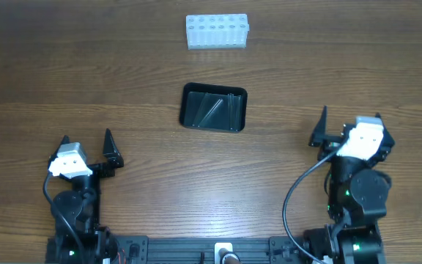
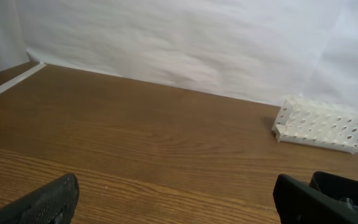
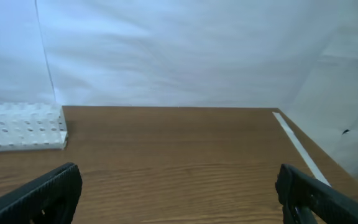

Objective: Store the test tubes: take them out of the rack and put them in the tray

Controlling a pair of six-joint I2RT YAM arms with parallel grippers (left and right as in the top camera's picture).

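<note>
Far centre of worktop (image 1: 86, 66): white rack (image 1: 217, 31), standing alone. Nearer, mid-worktop and well apart from rack: black tray (image 1: 187, 110), clear tubes (image 1: 212, 110) lying inside, some slanted; count hard to tell. Near left: left arm (image 1: 72, 165), jaws apart, clamped on nothing, over bare wood, well apart from tray. Near right: right arm (image 1: 357, 147), jaws apart too, gripping nothing, right of tray and not touching it. From left wrist: rack (image 2: 325, 124) far and to the right, white wall behind it. From right wrist: rack end (image 3: 20, 127) far and to the left, white tape strip (image 3: 297, 146) on worktop.
</note>
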